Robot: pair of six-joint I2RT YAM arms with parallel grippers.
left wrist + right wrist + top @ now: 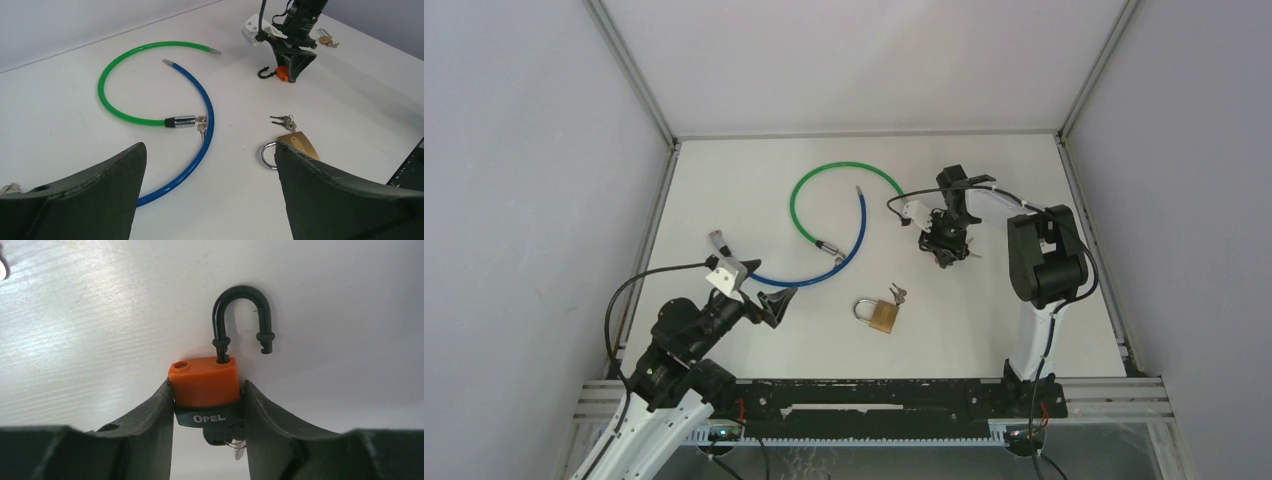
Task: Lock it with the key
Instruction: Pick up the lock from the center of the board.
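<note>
The right gripper (207,390) points down at the white table (724,200), right of centre in the overhead view, and its jaws are closed on the sides of an orange padlock (201,374). In the right wrist view the lock sits in the middle of the frame, its orange top above the fingers and its black lower band pinched between them. Its black shackle (242,292) stands open: one leg is in the body, while the free end hangs outside, just beside the top right corner. A key (220,439) shows under the body, low between the fingers. The left gripper (772,303) is at the lower left of the overhead view with its jaws spread wide and nothing between them. A brass padlock (881,316) lies flat at lower centre, with a small bunch of keys (897,293) just above it. A green cable (844,165) curves across the upper middle, and a blue cable (862,215) curls beside it toward the left gripper, the two meeting at the green cable's metal end.
</note>
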